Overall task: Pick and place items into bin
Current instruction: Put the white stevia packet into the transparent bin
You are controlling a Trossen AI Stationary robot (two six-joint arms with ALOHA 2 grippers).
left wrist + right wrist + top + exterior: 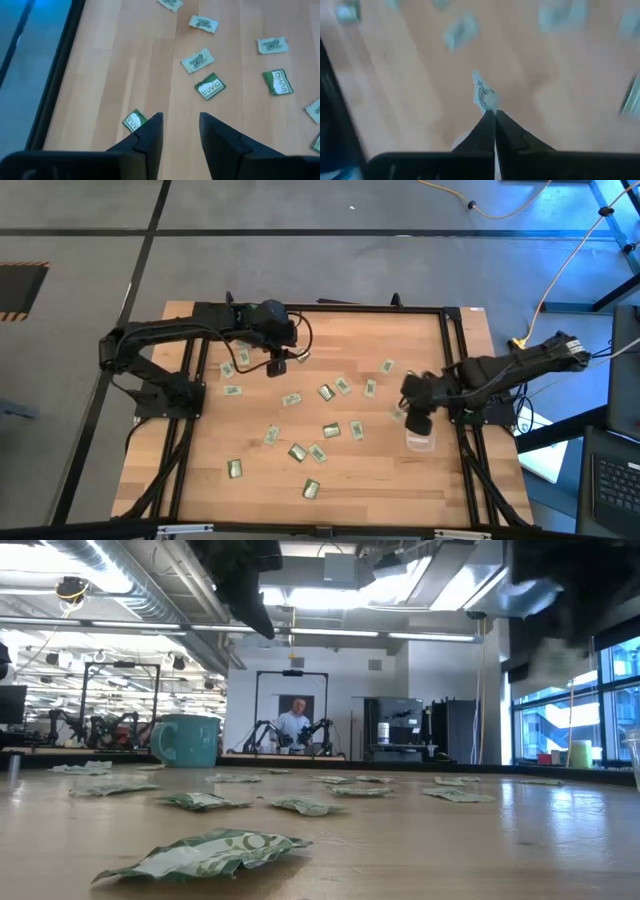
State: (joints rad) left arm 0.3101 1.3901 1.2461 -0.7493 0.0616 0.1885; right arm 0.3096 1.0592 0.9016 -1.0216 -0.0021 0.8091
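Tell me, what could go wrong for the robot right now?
1. The right end effector pinches a small pale green foil packet only by its edge, so it might slip before reaching the small clear plastic bin.
2. That bin sits inside the black rail on the wooden table's right side; a bump could shift it.
3. The open left end effector hovers over scattered packets and might nudge one aside.
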